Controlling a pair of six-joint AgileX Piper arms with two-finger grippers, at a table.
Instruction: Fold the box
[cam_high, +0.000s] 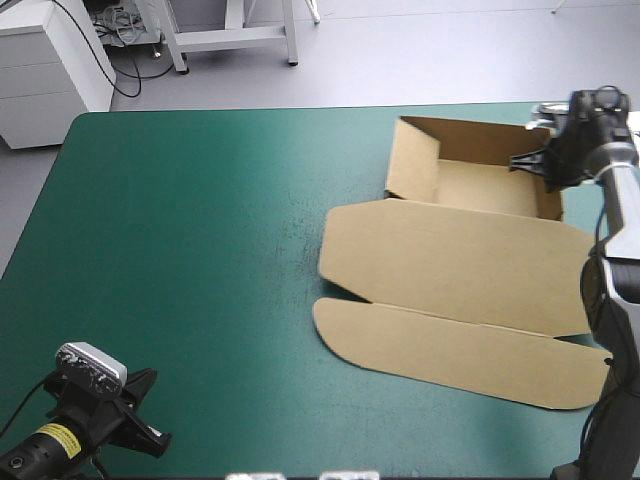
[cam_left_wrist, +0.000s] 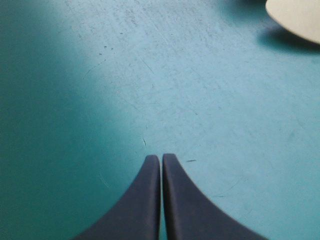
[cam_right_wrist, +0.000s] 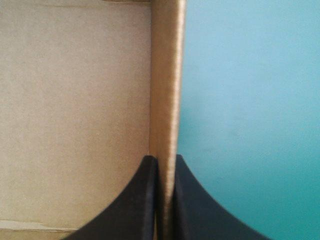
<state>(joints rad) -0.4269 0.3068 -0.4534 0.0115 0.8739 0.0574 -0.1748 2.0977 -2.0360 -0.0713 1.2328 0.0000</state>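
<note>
- Black two-fingered right hand (cam_right_wrist: 163, 159): clamped on the raised right wall of the open brown board box (cam_high: 455, 265), far right on the teal-green bench (cam_high: 200, 250).
- Matching left hand (cam_left_wrist: 161, 156): pressed together, over bare bench at the near left corner.

The teal-green cover (cam_high: 200, 250) lies smooth and flat; fine scratches (cam_left_wrist: 144, 142) mark it.

The brown board box (cam_high: 455, 270), an open tray, lies on the teal-green bench (cam_high: 200, 250); its right wall (cam_right_wrist: 165, 90) stands between the right jaws, its flat lid (cam_left_wrist: 297, 17) well ahead of the left jaws.
</note>
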